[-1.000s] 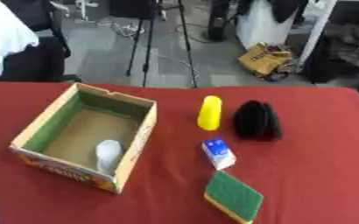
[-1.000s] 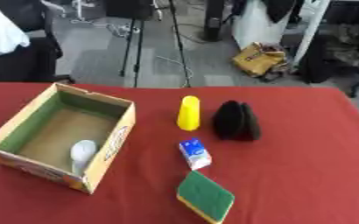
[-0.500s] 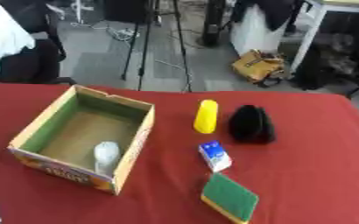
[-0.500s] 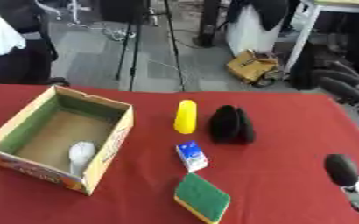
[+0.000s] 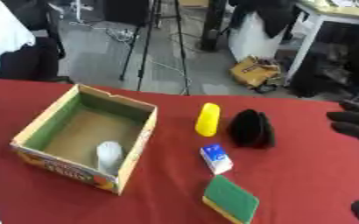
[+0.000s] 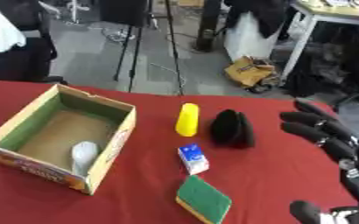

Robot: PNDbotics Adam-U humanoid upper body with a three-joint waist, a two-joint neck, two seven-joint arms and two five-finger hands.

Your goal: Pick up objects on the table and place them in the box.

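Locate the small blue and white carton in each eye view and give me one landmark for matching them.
Left eye view: the blue and white carton lies right of centre, below the middle.
Right eye view: it lies at centre, below the middle.
Shared landmark: the yellow object just above it, with the green sponge below.

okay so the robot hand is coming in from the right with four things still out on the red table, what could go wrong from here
The right robot hand, fingers spread open, is nearest the black object; reaching past it for the yellow object could knock the black one aside.

The small blue and white carton stands close to the green sponge, so grasping one may shove the other.

The cardboard box already holds a white object; a dropped item may land on it.
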